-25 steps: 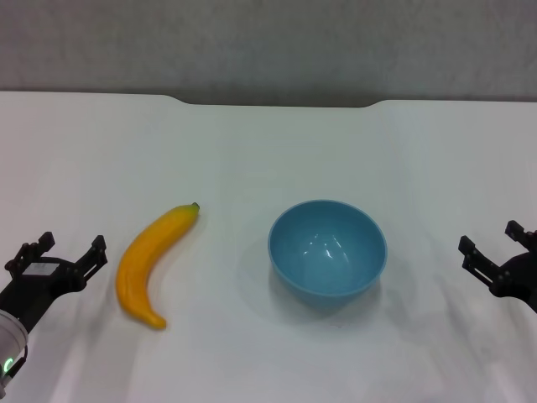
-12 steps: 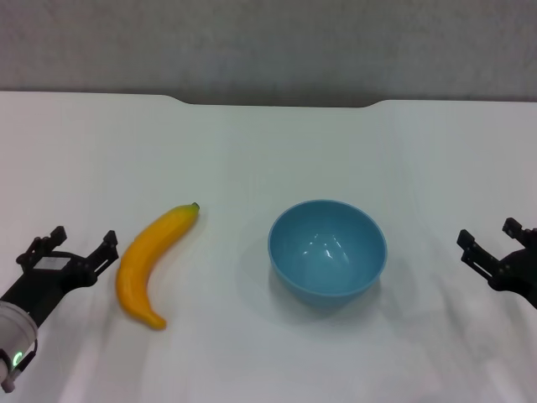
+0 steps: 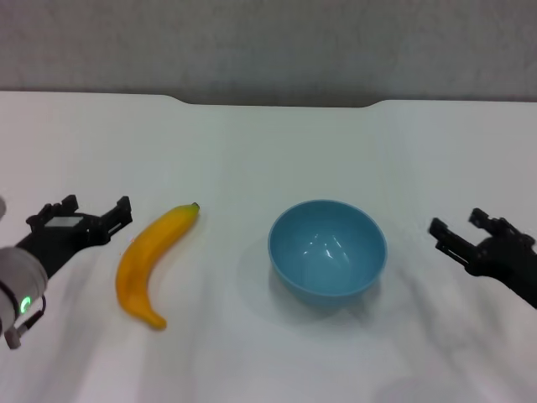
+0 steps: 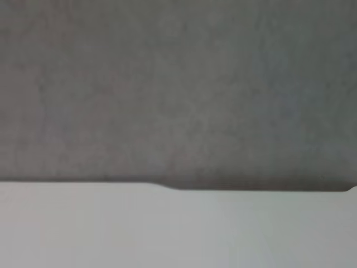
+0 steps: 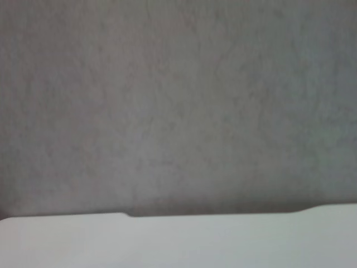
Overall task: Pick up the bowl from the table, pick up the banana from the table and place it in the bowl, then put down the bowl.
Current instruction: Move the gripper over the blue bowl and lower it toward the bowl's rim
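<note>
In the head view a light-blue bowl (image 3: 327,248) stands upright and empty on the white table (image 3: 268,151), right of centre. A yellow-orange banana (image 3: 151,262) lies on the table to its left, dark stem tip pointing toward the far side. My left gripper (image 3: 81,211) is open, just left of the banana and apart from it. My right gripper (image 3: 458,227) is open, to the right of the bowl with a gap between them. Both wrist views show only the table's far edge and the wall, not the bowl or banana.
A grey wall (image 3: 268,42) rises behind the table. The far edge has a shallow notch (image 3: 281,103), which also shows in the left wrist view (image 4: 251,188) and the right wrist view (image 5: 212,212).
My left gripper has moved forward and right, up beside the banana. My right gripper has moved left toward the bowl. Bowl and banana have not moved.
</note>
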You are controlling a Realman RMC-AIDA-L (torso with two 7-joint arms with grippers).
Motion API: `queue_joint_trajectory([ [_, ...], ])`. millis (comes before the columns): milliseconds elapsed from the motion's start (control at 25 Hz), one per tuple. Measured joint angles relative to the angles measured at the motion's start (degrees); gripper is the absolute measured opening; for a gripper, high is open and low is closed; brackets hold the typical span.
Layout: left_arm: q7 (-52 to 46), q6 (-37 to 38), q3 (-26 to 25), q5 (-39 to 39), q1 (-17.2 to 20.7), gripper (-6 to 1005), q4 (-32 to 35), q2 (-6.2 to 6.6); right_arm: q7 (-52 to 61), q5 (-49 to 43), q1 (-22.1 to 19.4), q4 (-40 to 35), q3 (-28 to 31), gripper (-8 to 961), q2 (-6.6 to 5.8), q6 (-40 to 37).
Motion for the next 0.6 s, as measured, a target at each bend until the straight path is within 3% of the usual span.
queue_joint_trajectory([
  [240, 0.4, 13.9, -0.7, 0.0, 1.2, 884, -10.6, 0.00, 17.0, -15.5, -2.2, 15.6, 1.2, 851, -3.94, -15.2],
  [400, 0.8, 24.1, -2.0, 0.0, 0.4, 884, -15.2, -0.21, 30.0, -32.7, -4.2, 27.3, 3.9, 851, -4.47, -25.7],
  [600, 4.2, 33.9, -4.0, 0.0, -0.3, 884, -20.0, -1.33, 54.7, -61.1, -4.9, 37.4, 9.2, 850, -3.89, -27.8],
])
